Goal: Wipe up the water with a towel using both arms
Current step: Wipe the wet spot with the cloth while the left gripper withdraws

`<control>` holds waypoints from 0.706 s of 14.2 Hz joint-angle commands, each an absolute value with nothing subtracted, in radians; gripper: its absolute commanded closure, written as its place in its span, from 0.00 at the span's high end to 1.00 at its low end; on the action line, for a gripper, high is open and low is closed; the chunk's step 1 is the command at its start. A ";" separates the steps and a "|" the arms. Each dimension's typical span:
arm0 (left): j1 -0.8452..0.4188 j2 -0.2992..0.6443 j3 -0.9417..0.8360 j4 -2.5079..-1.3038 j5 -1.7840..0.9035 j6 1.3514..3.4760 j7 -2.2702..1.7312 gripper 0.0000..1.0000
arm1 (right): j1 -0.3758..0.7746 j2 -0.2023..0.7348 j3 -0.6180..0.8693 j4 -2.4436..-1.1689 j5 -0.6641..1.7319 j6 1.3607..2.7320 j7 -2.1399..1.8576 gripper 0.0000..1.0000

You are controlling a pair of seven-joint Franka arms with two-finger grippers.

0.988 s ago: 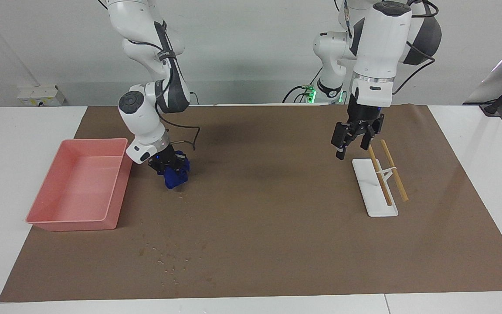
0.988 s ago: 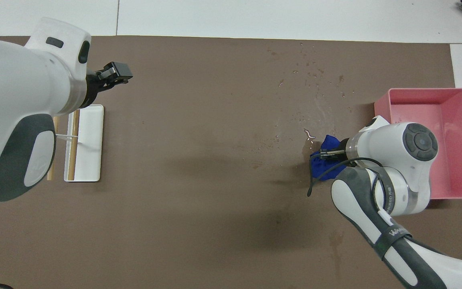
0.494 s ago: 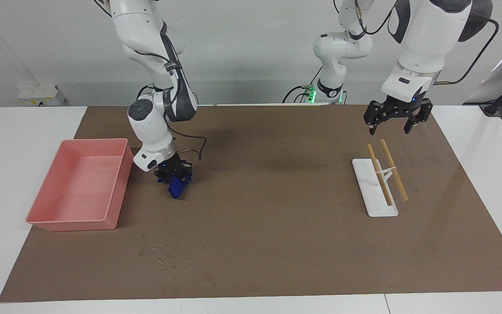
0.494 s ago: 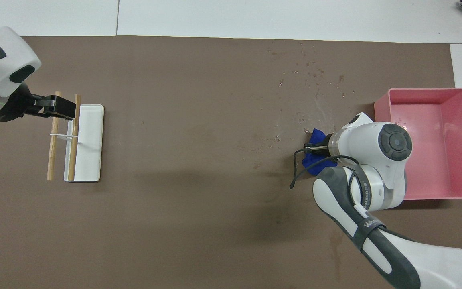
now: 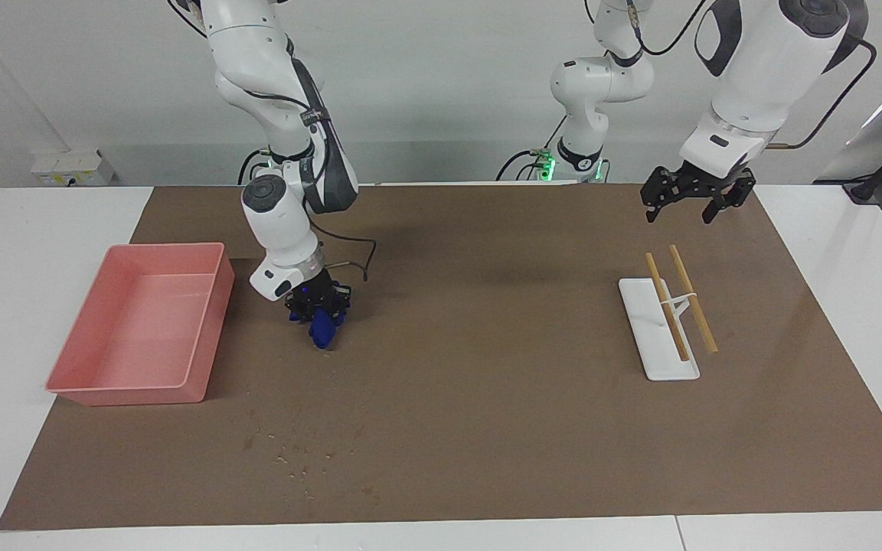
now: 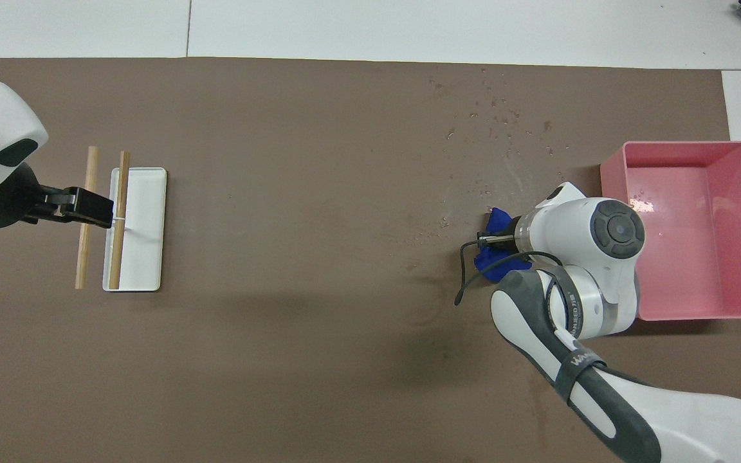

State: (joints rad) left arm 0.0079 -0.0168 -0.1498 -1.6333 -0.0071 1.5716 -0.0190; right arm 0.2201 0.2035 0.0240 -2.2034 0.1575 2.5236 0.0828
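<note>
My right gripper [image 5: 318, 304] is shut on the navy-blue towel [image 5: 324, 330], which hangs bunched from it with its lower end at the brown mat [image 5: 487, 398], beside the pink tray [image 5: 142, 392]. In the overhead view the towel [image 6: 491, 262] shows partly under the right gripper [image 6: 489, 239]. Water droplets [image 5: 295, 458] glisten on the mat farther from the robots than the towel, also seen from overhead [image 6: 499, 116]. My left gripper [image 5: 690, 200] is open and empty, raised over the mat by the white tray; it also shows from overhead [image 6: 91, 207].
The white tray [image 5: 659, 340] with two wooden sticks [image 5: 692, 298] lies toward the left arm's end of the mat; it also shows from overhead [image 6: 142, 251]. The pink tray [image 6: 679, 146] holds a few wet specks. White table surrounds the mat.
My right gripper has carried the towel a little away from the pink tray, toward the table's middle. My left gripper has drawn back from the white tray toward the robots.
</note>
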 commanded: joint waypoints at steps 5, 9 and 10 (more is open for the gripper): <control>0.023 -0.020 -0.146 -1.604 -0.035 1.522 -0.012 1.00 | 0.183 0.299 0.026 -2.163 0.137 2.617 0.011 0.00; 0.014 -0.023 -0.149 -1.614 -0.034 1.522 -0.011 1.00 | 0.199 0.351 0.026 -2.056 0.135 2.618 0.012 0.00; 0.014 -0.023 -0.149 -1.612 -0.035 1.523 -0.011 1.00 | 0.199 0.383 0.026 -2.022 0.135 2.620 0.012 0.00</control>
State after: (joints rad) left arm 0.0153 -0.0131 -0.1509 -1.5966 -0.0231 1.5064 -0.0178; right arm 0.2086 0.2855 0.0231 -2.1189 0.1575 2.5866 0.0313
